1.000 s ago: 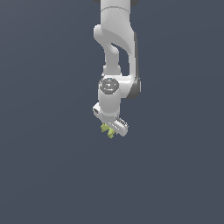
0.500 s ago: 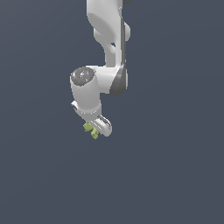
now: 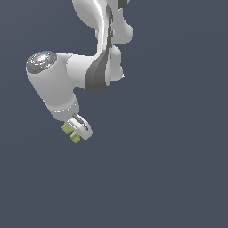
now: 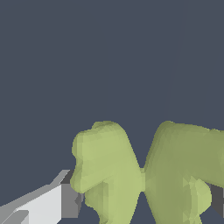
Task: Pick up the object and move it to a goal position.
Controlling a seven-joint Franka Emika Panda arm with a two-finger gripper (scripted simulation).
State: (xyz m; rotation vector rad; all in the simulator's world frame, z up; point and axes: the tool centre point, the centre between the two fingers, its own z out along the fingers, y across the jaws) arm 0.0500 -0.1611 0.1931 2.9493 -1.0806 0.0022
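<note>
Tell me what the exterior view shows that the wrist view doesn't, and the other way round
Only the exterior view shows the white arm reaching down from above and where the gripper hangs against the plain dark backdrop. Only the wrist view shows the object's shape up close: two rounded, jagged lobes meeting at a narrow waist, with a grey finger pad against one side. Both show the yellow-green object held at the gripper, and the same dark blue-grey background.
</note>
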